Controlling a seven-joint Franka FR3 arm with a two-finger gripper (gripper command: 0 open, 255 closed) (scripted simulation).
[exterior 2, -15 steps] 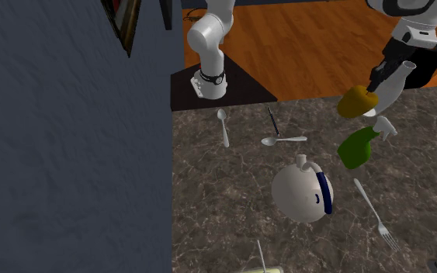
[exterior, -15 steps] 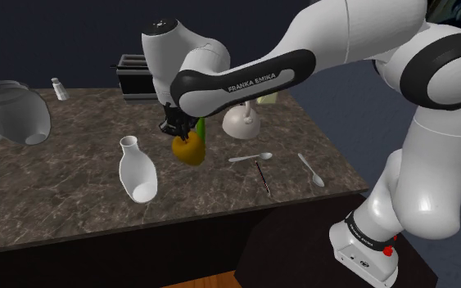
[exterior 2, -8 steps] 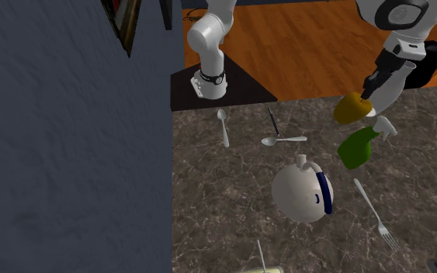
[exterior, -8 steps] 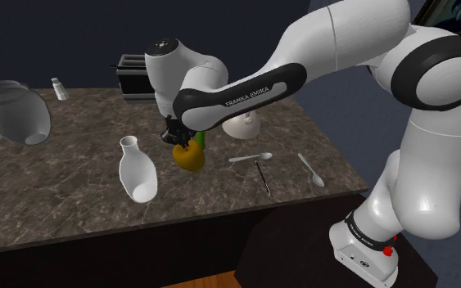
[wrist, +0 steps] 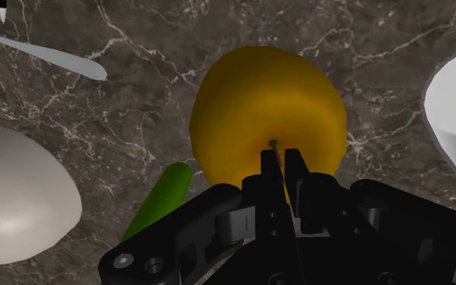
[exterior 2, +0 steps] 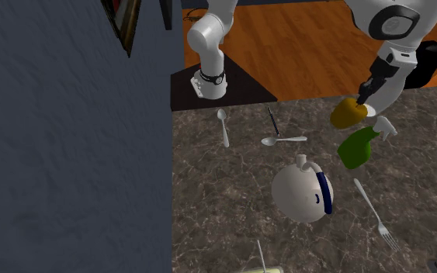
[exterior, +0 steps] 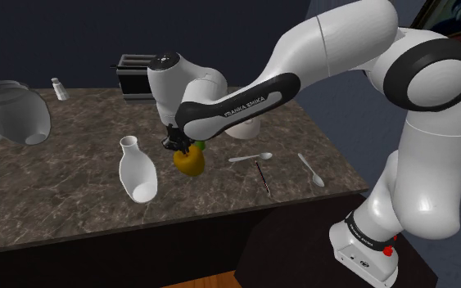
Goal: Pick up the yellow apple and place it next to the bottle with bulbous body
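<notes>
Claw (exterior: 176,145) has dropped over the last second; apple (exterior: 189,161) now low over counter (exterior: 65,176). Claw clenched on apple at its stem; apple hangs near bottle (exterior: 137,169), toward the shoulder view's right. Advice: lower straight, release at contact; apple may roll.

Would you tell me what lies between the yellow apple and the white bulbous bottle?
Nothing: the shoulder view shows bare marbled countertop between the apple and the bottle, and the wrist view shows the same.

White arm (exterior: 335,41) bent over in a big arch, black hand (exterior: 179,146) pointing down, squeezing the yellow apple (exterior: 190,162)
</notes>
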